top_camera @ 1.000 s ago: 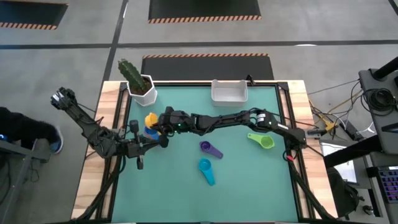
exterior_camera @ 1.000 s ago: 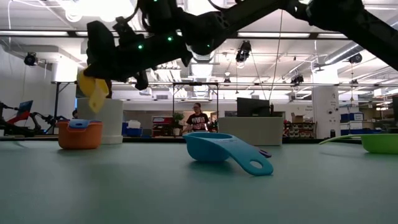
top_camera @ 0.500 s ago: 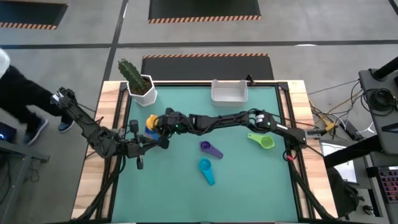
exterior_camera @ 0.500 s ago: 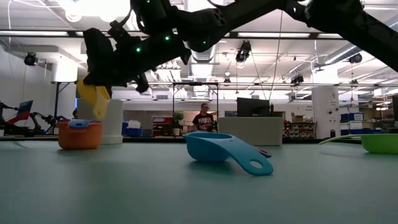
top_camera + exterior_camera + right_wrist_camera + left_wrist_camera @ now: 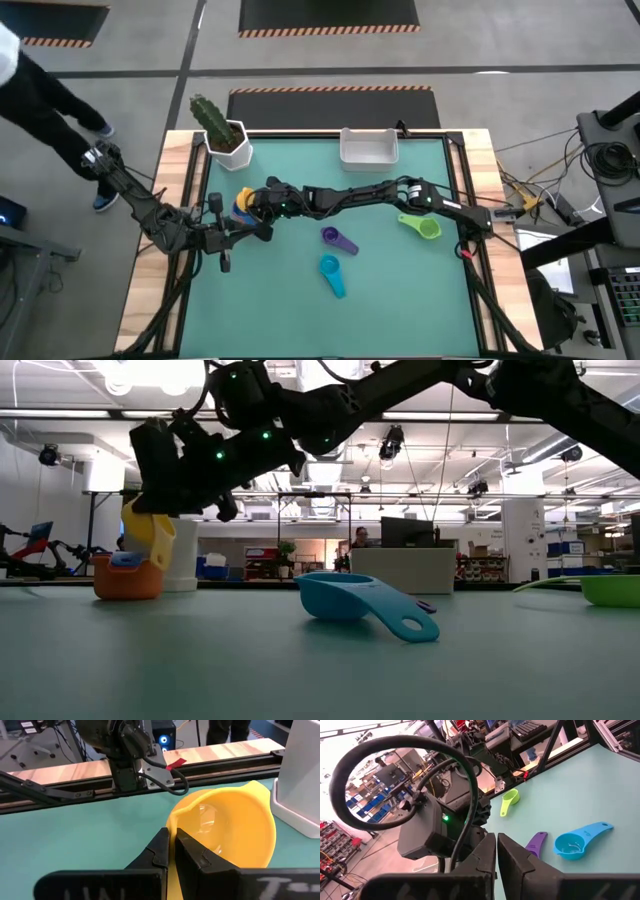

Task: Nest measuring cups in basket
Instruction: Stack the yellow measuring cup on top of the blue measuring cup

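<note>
My right gripper (image 5: 248, 200) reaches across to the table's left part, shut on the yellow measuring cup (image 5: 150, 532). The cup hangs just above the orange cup (image 5: 128, 578), which stands on the table with a blue cup (image 5: 127, 559) nested in it. The purple cup (image 5: 338, 239), the teal cup (image 5: 331, 273) and the green cup (image 5: 420, 226) lie apart on the mat. No red cup shows. The white basket (image 5: 368, 148) stands at the far edge. My left gripper (image 5: 496, 855) is shut and waits near the left edge, close to the stack. My right gripper pinches the yellow cup between its two fingers at the handle's root by the rim (image 5: 173, 837). The cup's bowl (image 5: 235, 835) juts out beyond the fingertips (image 5: 161, 851). It is lifted clear of the table, tilted, just above the orange cup.
A white pot with a green cactus (image 5: 222, 132) stands at the far left corner, close to the stack. Black rails (image 5: 185, 180) edge the mat. Open mat lies toward the near edge. People move in the room beyond the table.
My right gripper has come down with the yellow cup toward the orange and blue stack. The cup has tipped as it sank and now hangs just over the stack. A person walks past beyond the table's left side.
</note>
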